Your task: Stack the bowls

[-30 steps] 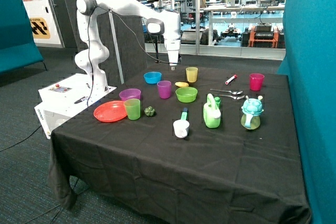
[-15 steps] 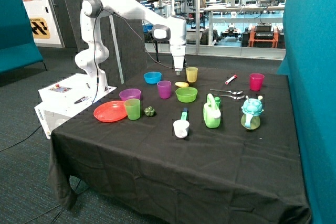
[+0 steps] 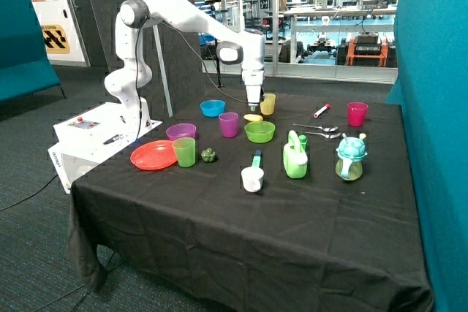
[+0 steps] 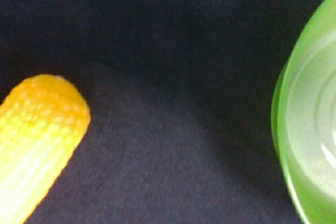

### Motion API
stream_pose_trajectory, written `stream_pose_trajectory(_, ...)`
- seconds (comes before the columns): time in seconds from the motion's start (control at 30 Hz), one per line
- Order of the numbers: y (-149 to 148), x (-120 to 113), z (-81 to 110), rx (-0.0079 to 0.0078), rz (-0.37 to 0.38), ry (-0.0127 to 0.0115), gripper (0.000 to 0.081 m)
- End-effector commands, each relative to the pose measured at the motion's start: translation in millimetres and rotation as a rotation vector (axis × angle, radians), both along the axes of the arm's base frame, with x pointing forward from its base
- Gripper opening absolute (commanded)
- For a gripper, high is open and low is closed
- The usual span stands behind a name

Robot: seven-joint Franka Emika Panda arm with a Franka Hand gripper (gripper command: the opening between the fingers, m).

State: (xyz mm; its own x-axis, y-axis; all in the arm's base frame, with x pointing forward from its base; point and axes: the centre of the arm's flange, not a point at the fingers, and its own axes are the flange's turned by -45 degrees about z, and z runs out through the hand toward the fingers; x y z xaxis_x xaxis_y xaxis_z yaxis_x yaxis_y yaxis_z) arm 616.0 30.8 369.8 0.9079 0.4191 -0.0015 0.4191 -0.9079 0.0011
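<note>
Within the last second the arm has swung right and down, so the gripper now hangs low over the toy corn cob, just behind the green bowl; whether it is wide or narrow cannot be told. The wrist view shows only corn, dark tablecloth and the bowl's rim. The likely meaning: an approach to the corn cob. No stacking is done: the blue bowl sits far left, the purple bowl nearer, beside the red plate, all well apart. A purple cup and yellow cup crowd the gripper's descent.
</note>
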Motion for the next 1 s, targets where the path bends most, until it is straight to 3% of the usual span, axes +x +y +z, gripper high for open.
stream_pose_trajectory(0.0,0.2,10.6,-15.3,0.0016,-0.019,-0.0009,0.0307)
stream_pose_trajectory(0.97,-3.6,20.9,-58.7,0.0016,-0.032,-0.0009,0.0292)
